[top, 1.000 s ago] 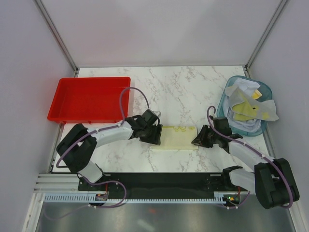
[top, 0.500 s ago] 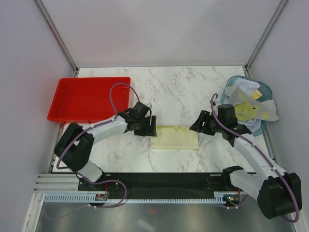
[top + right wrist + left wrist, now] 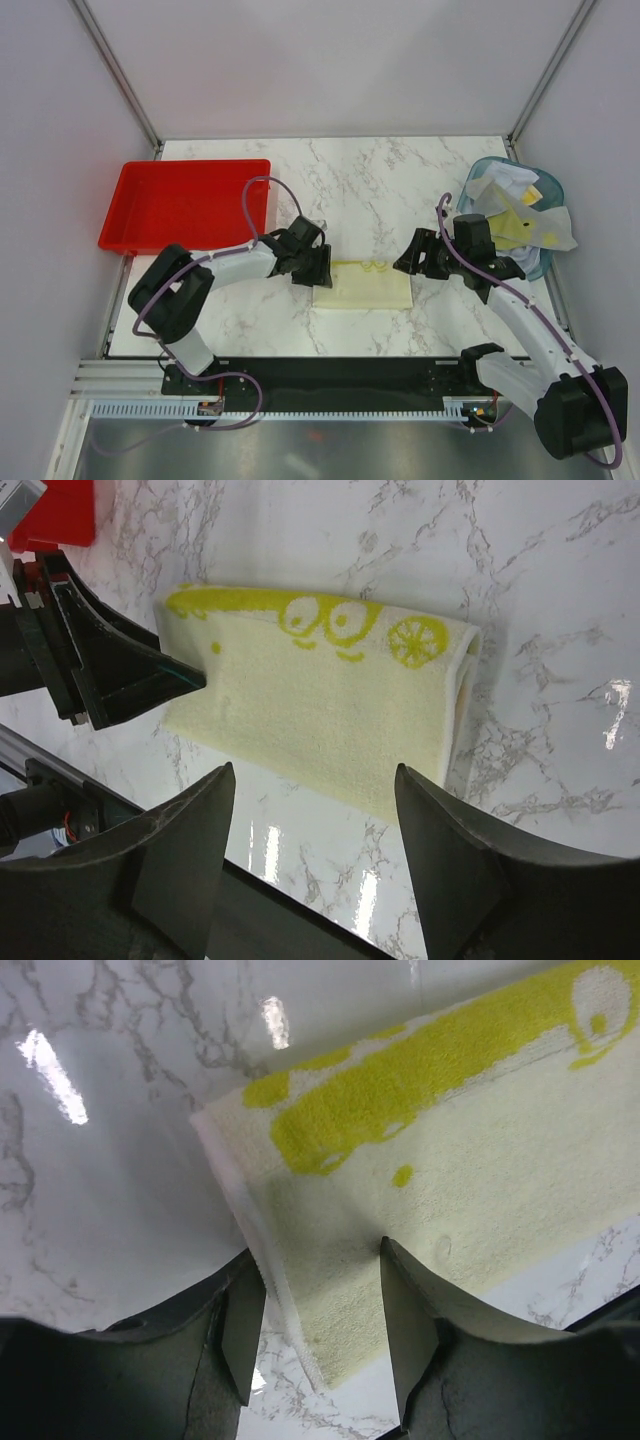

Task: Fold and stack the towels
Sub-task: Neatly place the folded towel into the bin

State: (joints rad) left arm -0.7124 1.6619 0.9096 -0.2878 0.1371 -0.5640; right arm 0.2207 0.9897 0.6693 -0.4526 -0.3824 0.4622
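1. The folded towel [image 3: 362,285] is pale yellow with lemon marks along its far edge. It lies flat on the table [image 3: 380,185], between the two sets of fingers.
2. Left gripper [image 3: 318,1260]: the fingers [image 3: 240,1330] are parted and grasp nothing. They straddle the towel's left short edge, one tip on bare marble just beside the edge and the other over the cloth. Whether the tips press on the cloth I cannot tell from this angle.
3. Right gripper [image 3: 312,770]: the fingers [image 3: 185,850] are spread wide and released. It hangs above the towel's right end, apart from it. The doubled fold edge lies ahead of the fingers on their right-hand side.
4. Progress, as I judge it: one towel is folded, though the number of layers is not clear. No stack shows anywhere. The step in hand looks like squaring this piece up or picking it up to place it.
5. Left to do: the other towels [image 3: 520,220] are a crumpled heap of white, grey and yellow in the teal basket [image 3: 484,165], behind the right fingers and out to their right. All of them look unfolded, so most of the job remains.
6. The red tray [image 3: 185,165] sits behind the left fingers, well apart to their left, and is a likely stacking spot.
7. Obstacles: nothing lies on the marble between the towel and the tray. The right arm's own forearm and cable cross the near side of the basket.
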